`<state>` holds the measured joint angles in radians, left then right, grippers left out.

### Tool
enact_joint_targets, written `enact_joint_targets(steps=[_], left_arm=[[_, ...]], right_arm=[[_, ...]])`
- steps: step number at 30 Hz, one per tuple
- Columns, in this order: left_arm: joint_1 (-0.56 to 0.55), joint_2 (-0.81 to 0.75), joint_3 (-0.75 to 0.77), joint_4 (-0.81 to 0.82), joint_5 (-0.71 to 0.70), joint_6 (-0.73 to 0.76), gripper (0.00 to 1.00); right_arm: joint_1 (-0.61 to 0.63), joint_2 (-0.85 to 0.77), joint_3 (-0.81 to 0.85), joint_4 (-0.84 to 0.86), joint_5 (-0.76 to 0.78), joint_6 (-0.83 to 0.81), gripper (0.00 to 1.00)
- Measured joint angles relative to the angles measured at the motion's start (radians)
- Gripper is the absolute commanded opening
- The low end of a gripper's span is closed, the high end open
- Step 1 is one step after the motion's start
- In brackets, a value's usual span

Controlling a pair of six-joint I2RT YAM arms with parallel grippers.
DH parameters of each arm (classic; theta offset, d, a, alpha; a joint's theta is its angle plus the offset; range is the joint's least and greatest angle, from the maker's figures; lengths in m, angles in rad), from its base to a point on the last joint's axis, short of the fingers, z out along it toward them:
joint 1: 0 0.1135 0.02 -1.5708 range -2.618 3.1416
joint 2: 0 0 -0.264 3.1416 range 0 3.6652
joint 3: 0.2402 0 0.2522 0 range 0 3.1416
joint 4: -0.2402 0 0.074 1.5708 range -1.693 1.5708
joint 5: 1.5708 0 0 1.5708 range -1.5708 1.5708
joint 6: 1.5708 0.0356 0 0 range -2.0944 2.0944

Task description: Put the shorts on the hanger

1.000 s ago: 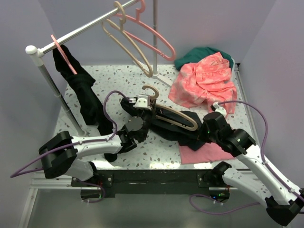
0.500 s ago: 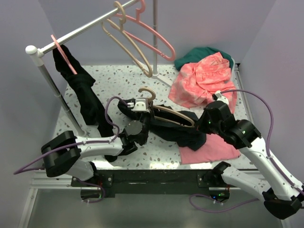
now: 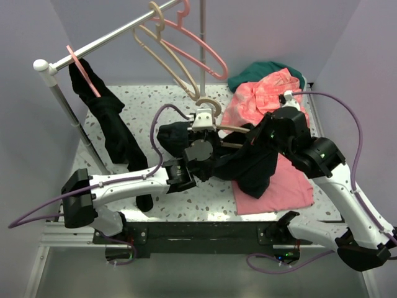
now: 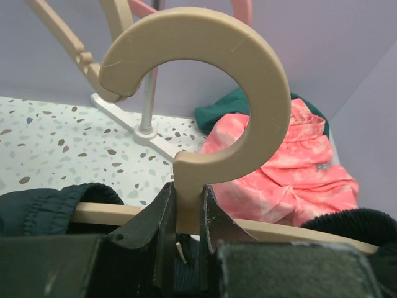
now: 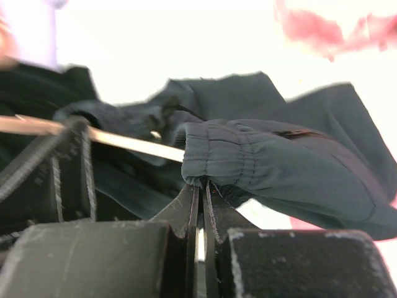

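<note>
The beige hanger is held upright above the table, and my left gripper is shut on its neck just under the hook. In the top view the left gripper sits below the hanger's hook. The dark shorts drape over the hanger's arms and hang down. My right gripper is shut on the gathered waistband of the shorts, right beside the hanger's bar. From above, the right gripper is at the hanger's right shoulder.
A clothes rail crosses the back left, carrying a beige hanger, a pink hanger and a long black garment. A pink cloth pile lies over teal cloth at back right. A folded pink cloth lies front right.
Both arms have risen and moved toward the back, carrying hanger and shorts together. The shorts have left the table and now hang, and more of the folded pink cloth shows.
</note>
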<state>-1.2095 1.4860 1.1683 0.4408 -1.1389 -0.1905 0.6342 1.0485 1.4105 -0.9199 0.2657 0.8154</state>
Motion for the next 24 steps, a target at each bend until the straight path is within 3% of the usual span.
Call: enact_joint_targets(steps=[6, 14, 17, 22, 24], left_arm=[[0.001, -0.002, 0.21, -0.317, 0.036, -0.141, 0.0], [0.006, 0.01, 0.522, -0.641, 0.116, -0.188, 0.0], [0.006, 0.012, 0.574, -0.695, 0.146, -0.201, 0.0], [0.011, 0.04, 0.581, -0.815, 0.218, -0.222, 0.0], [0.015, 0.056, 0.578, -0.856, 0.244, -0.222, 0.0]], right_arm=[[0.0, 0.046, 0.149, 0.026, 0.047, -0.003, 0.0], [0.0, 0.101, 0.363, 0.051, 0.051, 0.002, 0.0], [0.0, 0.055, 0.322, 0.108, 0.011, 0.014, 0.0], [0.0, -0.084, 0.037, 0.236, -0.094, 0.033, 0.01], [0.0, -0.103, -0.043, 0.256, -0.138, 0.023, 0.18]])
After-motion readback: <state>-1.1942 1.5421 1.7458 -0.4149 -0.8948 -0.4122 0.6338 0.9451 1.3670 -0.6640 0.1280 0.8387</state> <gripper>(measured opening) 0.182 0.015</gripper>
